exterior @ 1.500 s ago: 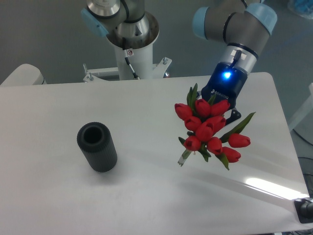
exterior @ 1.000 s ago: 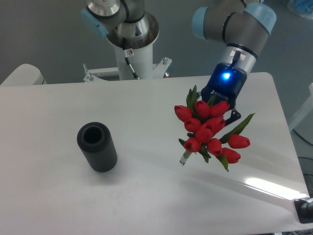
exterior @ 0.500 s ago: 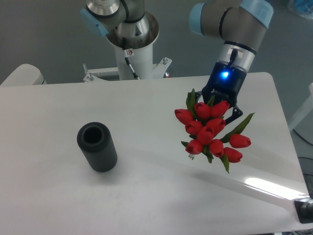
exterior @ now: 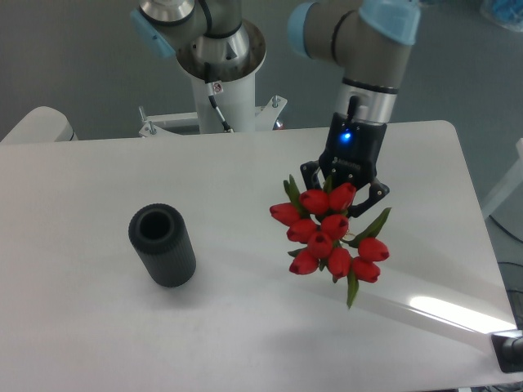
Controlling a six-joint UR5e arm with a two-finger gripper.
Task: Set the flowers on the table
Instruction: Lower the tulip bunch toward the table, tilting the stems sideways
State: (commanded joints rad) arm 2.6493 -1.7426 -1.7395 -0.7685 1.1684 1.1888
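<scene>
A bunch of red tulips, the flowers, hangs in the air over the right half of the white table. My gripper comes down from above and is shut on the bunch near its top, blooms and green leaves spreading below the fingers. The stems are mostly hidden behind the blooms. I cannot tell whether the lowest leaf touches the tabletop.
A black ribbed cylinder vase stands upright on the left half of the table, well apart from the flowers. The robot's white base column rises behind the far edge. A dark clamp sits at the front right corner.
The gripper has carried the flowers to the left and slightly toward the table's middle. The arm's wrist has swung left. The vase has not moved.
</scene>
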